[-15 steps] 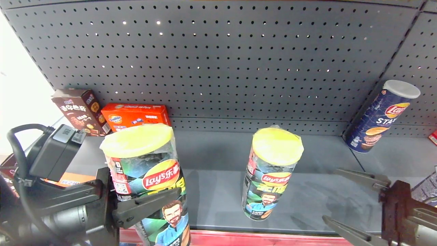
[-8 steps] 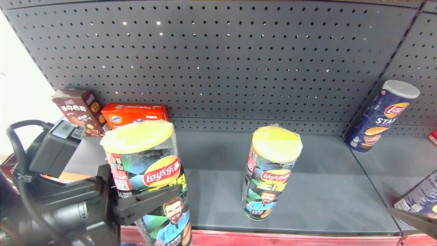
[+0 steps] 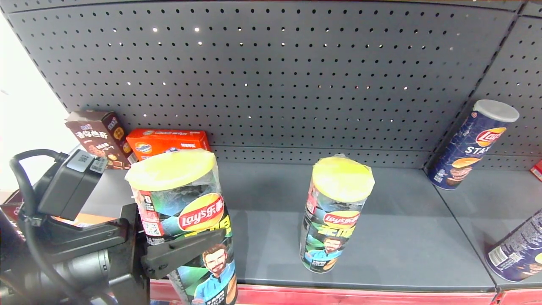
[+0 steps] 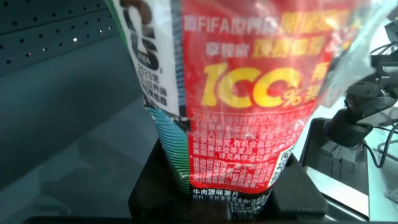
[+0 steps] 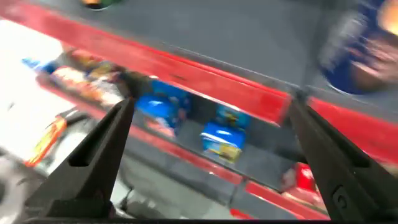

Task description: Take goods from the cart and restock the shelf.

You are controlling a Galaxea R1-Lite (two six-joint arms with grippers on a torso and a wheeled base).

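1. Far left, at the back of the grey metal shelf (image 3: 402,245): a brown cardboard snack box (image 3: 99,135) leans beside a flat orange cardboard box (image 3: 169,144), both against the dark perforated back panel (image 3: 271,76).
2. Front left: the left claw (image 3: 178,250) is clamped around the lower middle of a tall green-and-black crisp canister with a yellow lid (image 3: 182,203), wrapped in loose clear film. It is upright at the shelf's front edge, its base crossing the red edge strip (image 3: 338,295). Whether it rests on anything cannot be told.
3. The left wrist view shows the canister's red printed side (image 4: 249,93) rising straight from the claw.
4. Centre: a matching yellow-lidded canister (image 3: 336,212) stands upright on the shelf, well apart from the held one.
5. Right: a dark blue canister with a grey lid (image 3: 470,144) stands upright near the back panel; another dark blue canister (image 3: 514,250) sits at the frame's edge.
6. The right claw (image 5: 211,155) is spread wide and empty, over lower shelves of goods.
7. Handling, as a judgement: the tube is probably light and stiff but dentable, its film slippery. A moderate mid-body grip suits it, and being tall and narrow it should be set down squarely.
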